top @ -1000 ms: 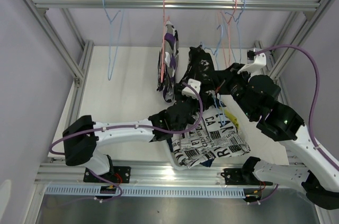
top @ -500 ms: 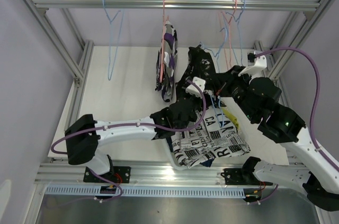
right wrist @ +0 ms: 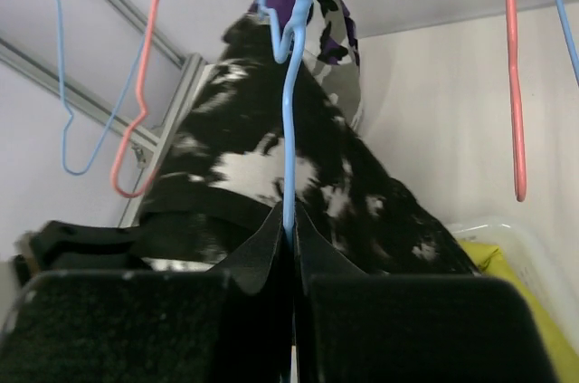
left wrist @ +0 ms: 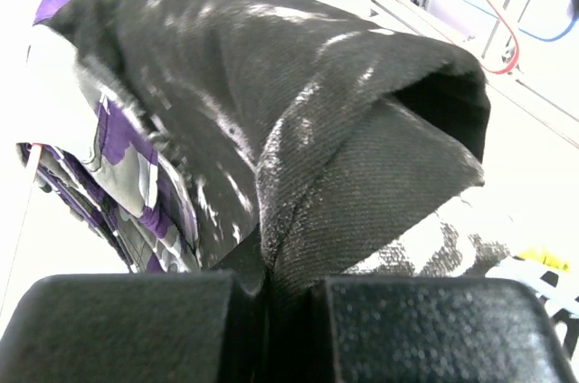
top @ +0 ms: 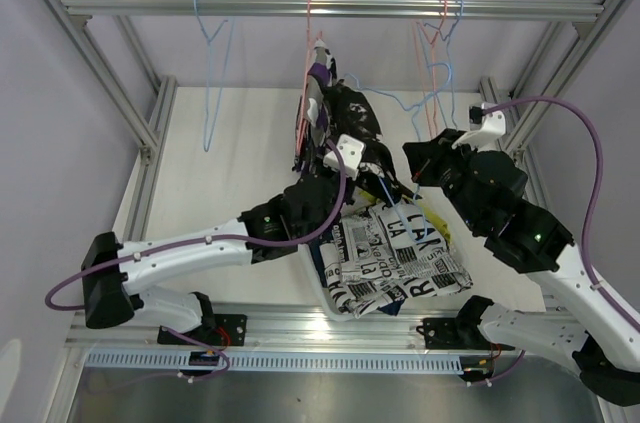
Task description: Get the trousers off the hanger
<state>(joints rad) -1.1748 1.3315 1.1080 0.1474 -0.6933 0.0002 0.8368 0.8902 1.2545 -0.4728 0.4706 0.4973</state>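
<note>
The black-and-white splatter trousers are of coarse woven twill, black with ragged white flecks and blotches. They hang bunched in mid-air above the middle of the table, between the two arms, just beside the purple patterned trousers. In the left wrist view the cloth rolls into a thick fold with an open, dark hollow at its end. The left gripper has its pebbled black rubber pads clenched on a pinched ridge of this fabric. The right gripper is clamped on the thin wire of the blue hanger. That wire rises straight from between its flat black fingers to a small kink near the top, with the splatter cloth draped behind it. The purple patterned trousers are thinner, in blocks of purple, white and black. They dangle from a pink hanger on the ribbed aluminium rail. Below, a white tub with rounded corners holds crumpled grey-white printed trousers, with yellow trousers showing at their far right edge.
</note>
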